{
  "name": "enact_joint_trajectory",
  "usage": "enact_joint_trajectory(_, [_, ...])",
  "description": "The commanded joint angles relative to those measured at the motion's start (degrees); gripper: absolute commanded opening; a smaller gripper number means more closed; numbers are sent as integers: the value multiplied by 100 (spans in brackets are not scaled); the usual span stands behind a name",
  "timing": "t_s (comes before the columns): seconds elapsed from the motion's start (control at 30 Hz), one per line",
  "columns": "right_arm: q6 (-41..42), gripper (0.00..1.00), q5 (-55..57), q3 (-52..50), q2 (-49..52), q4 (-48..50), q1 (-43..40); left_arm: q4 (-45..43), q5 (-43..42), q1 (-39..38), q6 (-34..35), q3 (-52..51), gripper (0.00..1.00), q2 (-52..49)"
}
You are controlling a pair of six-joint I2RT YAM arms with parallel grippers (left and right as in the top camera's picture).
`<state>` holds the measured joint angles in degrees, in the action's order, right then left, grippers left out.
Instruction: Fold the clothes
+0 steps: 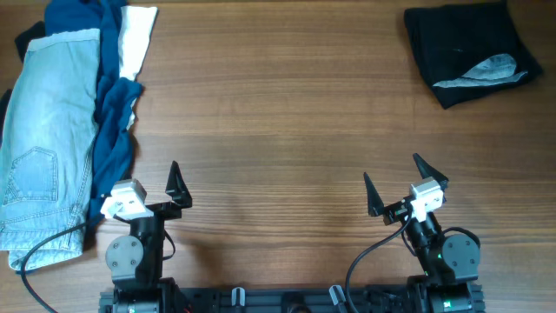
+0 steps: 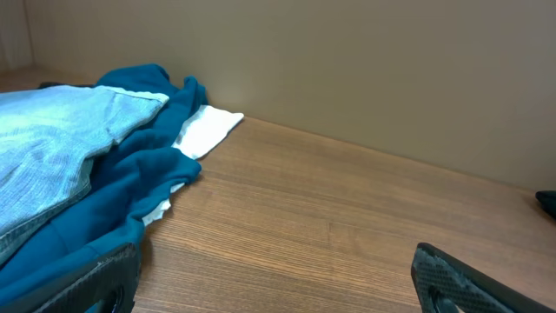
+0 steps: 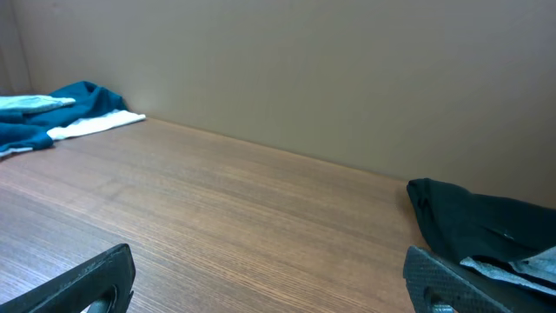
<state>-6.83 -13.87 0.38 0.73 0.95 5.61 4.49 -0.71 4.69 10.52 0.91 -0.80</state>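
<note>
The light-blue denim jeans [image 1: 43, 139] lie in a heap at the table's left edge, a back pocket showing. They also show in the left wrist view [image 2: 52, 156] and far off in the right wrist view [image 3: 26, 103]. My left gripper [image 1: 143, 187] is open and empty near the front edge, just right of the pile. In its wrist view the left gripper [image 2: 278, 283] spans bare wood. My right gripper [image 1: 407, 184] is open and empty at the front right. In its own view the right gripper [image 3: 269, 278] also holds nothing.
A dark blue shirt [image 1: 109, 104] lies along the right side of the jeans, with a white cloth [image 1: 136, 39] by it. A black garment with a grey patch [image 1: 469, 52] lies at the back right. Bare wooden tabletop [image 1: 278, 113] spans the middle.
</note>
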Motion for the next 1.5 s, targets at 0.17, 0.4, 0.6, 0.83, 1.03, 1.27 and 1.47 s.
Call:
enact_joint_trajectory(0.17, [83, 100, 55, -9, -46, 28, 22, -20, -26, 46, -111, -55, 100, 63])
enact_joint_trajectory(0.4, [83, 100, 55, -9, -46, 28, 22, -20, -26, 46, -114, -55, 100, 63])
enact_joint_trajectory(0.6, [83, 100, 55, -9, -46, 28, 22, -20, -26, 46, -114, -55, 100, 63])
enact_joint_trajectory(0.83, [83, 100, 55, -9, -46, 28, 22, -20, -26, 46, -114, -55, 100, 63])
enact_joint_trajectory(1.03, [-267, 100, 229, -9, -46, 352, 22, -20, -26, 46, -114, -55, 100, 63])
enact_joint_trajectory(1.27, [-542, 100, 363, -7, 173, 2677, 22, -177, -116, 42, -109, 26, 100, 63])
enact_joint_trajectory(1.47, [-501, 100, 264, 785, 2059, 3976, 22, 98, -116, 42, -114, 1019, 100, -417])
